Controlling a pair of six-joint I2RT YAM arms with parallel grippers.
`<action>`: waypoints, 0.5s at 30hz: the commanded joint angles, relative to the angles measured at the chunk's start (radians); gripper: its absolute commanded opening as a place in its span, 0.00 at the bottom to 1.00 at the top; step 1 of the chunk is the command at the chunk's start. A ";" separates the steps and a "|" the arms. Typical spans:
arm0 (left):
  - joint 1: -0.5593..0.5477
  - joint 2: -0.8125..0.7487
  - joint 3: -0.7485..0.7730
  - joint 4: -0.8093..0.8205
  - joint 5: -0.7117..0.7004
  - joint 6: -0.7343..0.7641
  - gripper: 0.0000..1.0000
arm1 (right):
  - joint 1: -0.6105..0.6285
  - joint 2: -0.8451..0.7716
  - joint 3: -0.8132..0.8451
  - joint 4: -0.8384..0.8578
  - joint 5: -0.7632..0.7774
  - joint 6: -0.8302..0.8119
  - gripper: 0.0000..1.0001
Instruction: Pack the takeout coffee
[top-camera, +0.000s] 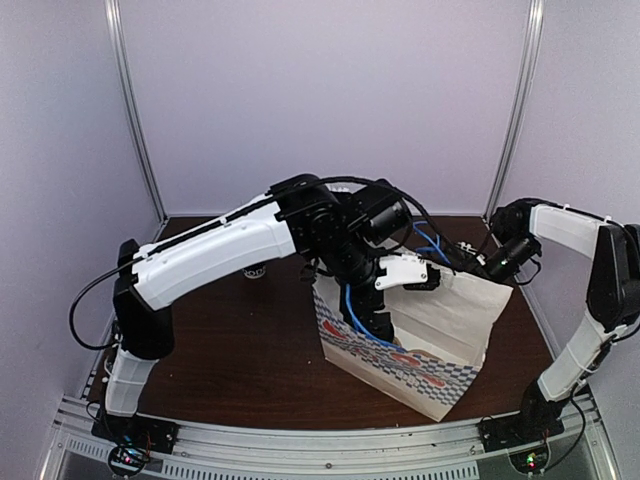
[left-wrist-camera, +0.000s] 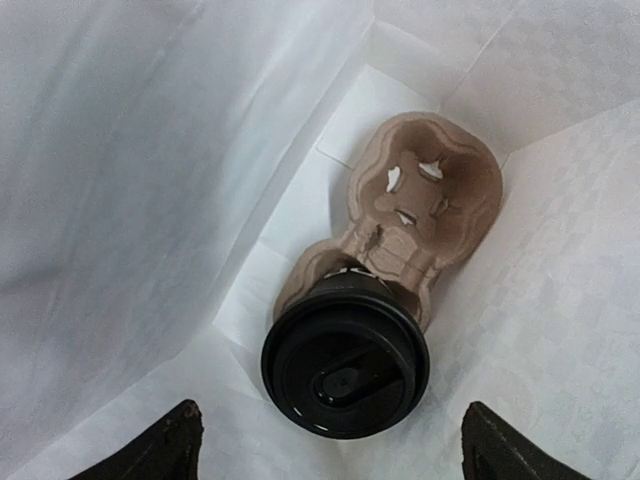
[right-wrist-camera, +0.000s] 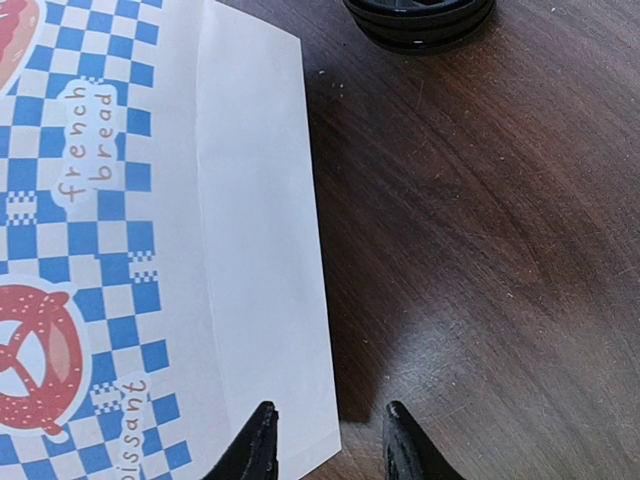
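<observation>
Lid upward, the takeout coffee (left-wrist-camera: 345, 365) sits at the bottom of the paper bag (top-camera: 440, 320), seated in the nearer socket of a brown pulp carrier (left-wrist-camera: 430, 200). The carrier's other socket shows its cut tabs, with the white bag floor visible through them. From the left wrist camera the black plastic lid shows, with a sliver of the cup's dark side past its far edge.

The left gripper (left-wrist-camera: 332, 450) hangs inside the bag above the cup. Its fingers are spread wide, one dark tip at each lower corner of that view. It has hold of nothing, and neither tip touches the lid or the carrier.

From overhead, the left arm reaches across the dark wooden desk (right-wrist-camera: 480, 250) and dips its wrist into the bag's open mouth. The bag stands upright, white with a blue chequer band, red pretzel prints and the words "french bread".

The right gripper (right-wrist-camera: 330, 445) is at the bag's right top corner. Its fingers stand partly apart, with the bag's white outer edge running down between them and bare desk beside it. It is not pinching the paper. A black round stack (right-wrist-camera: 420, 20) sits on the desk just beyond.
</observation>
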 joint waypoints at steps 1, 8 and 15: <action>-0.008 -0.132 -0.089 0.183 0.019 0.011 0.90 | 0.001 -0.039 0.033 -0.028 -0.028 -0.001 0.37; -0.007 -0.294 -0.298 0.444 0.019 0.006 0.89 | 0.001 -0.096 0.057 -0.050 -0.061 0.013 0.37; -0.006 -0.457 -0.497 0.689 -0.105 -0.036 0.88 | 0.001 -0.169 0.117 -0.083 -0.089 0.055 0.37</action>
